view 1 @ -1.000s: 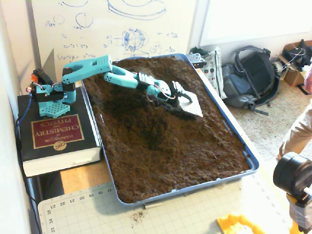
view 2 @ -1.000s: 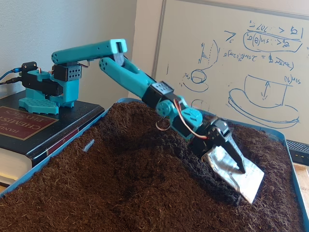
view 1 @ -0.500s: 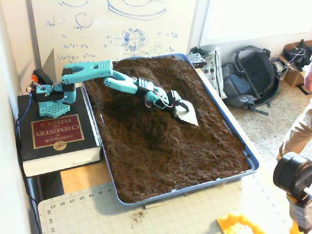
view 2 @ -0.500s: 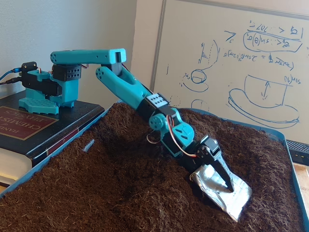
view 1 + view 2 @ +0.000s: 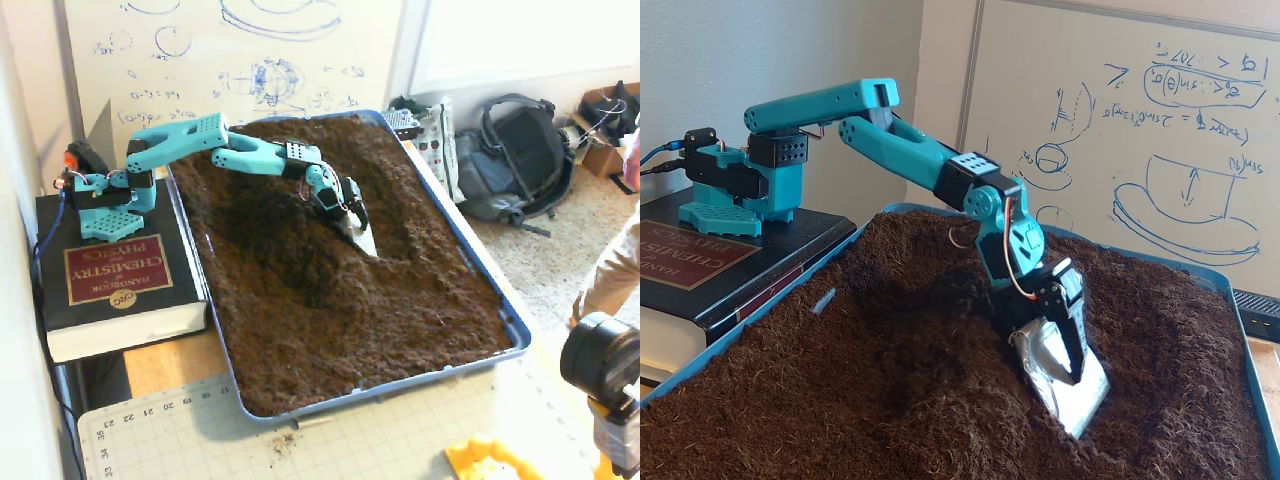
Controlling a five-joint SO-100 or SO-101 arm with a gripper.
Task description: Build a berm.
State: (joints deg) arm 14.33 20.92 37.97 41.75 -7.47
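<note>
Off-white gridded cutting mat (image 5: 300, 445) lies nearest in the high fixed view, its far edge touching the shallow blue tray (image 5: 512, 322) filled with loose dark brown soil. At the mat's right edge sits a yellow plastic piece (image 5: 487, 461), with a black round camera body (image 5: 600, 358) just beyond it. Across the tray's middle the berm (image 5: 300, 255), a low hump of crumbly brown soil, runs with sloping sides; in the low fixed view it rises just left of the blade (image 5: 920, 330). A silvery foil-covered scoop blade (image 5: 1065, 385) is tilted, its lower edge in the soil. The black gripper (image 5: 1072, 352) of the teal arm (image 5: 910, 150) is clamped onto that blade. Left of the tray, the arm's base stands on a thick black chemistry handbook (image 5: 112, 280). Farthest, a whiteboard with blue sketches (image 5: 1160, 140) leans on the wall.
</note>
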